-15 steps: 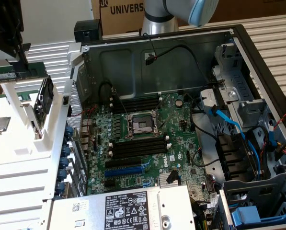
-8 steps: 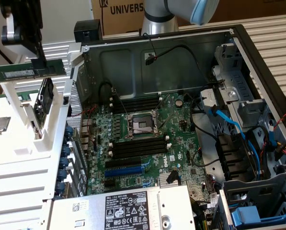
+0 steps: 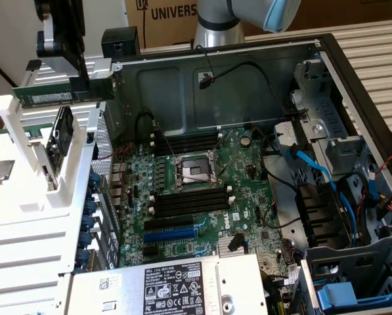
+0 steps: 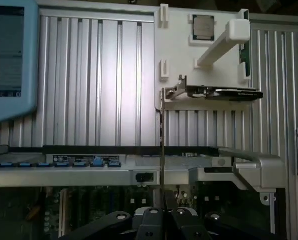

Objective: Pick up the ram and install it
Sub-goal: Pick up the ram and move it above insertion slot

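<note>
Evidently holding the ram [image 3: 51,96] between the fingers [image 3: 76,58] — drawn in to a narrow gap and clamped on its two flat faces, nearer one end, with the stick kept level and jutting out to both sides of them. Pinched along the upper edge, probably to leave the lower contact edge bare beneath them and square for a slot. Poised up beside the white holder rack [image 3: 69,172], and well apart from the black memory slots [image 3: 190,200] on the motherboard [image 3: 248,190] — lower down and off to one side of the fingers, inside the open case [image 3: 248,79].
</note>
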`<state>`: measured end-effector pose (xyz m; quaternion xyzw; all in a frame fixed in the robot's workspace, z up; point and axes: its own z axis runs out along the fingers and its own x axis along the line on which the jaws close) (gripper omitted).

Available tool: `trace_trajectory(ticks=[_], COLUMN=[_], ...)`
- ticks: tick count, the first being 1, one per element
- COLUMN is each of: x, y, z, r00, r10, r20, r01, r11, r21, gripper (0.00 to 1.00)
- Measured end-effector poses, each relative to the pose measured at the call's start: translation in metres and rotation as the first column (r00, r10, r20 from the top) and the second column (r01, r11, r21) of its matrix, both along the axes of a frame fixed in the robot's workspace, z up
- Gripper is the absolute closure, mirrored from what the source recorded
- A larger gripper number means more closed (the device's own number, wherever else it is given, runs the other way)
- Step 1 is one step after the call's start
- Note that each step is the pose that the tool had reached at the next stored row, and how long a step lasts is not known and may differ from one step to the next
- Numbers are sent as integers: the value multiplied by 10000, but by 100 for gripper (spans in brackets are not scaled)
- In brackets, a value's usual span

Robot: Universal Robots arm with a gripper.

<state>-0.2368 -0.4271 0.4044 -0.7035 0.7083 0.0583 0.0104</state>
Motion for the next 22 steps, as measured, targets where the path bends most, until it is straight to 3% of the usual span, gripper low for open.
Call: trace_trajectory(ticks=[18, 20, 22], x=[822, 889, 969], y=[-39, -61, -145], z=[9, 10, 7], r00=[10000, 10000, 10000], r10=[0, 0, 0], r20=[-6, -9, -16], r01=[0, 0, 0], r11=[10000, 10000, 10000], r21=[-1, -2, -1], gripper=[88, 88, 88])
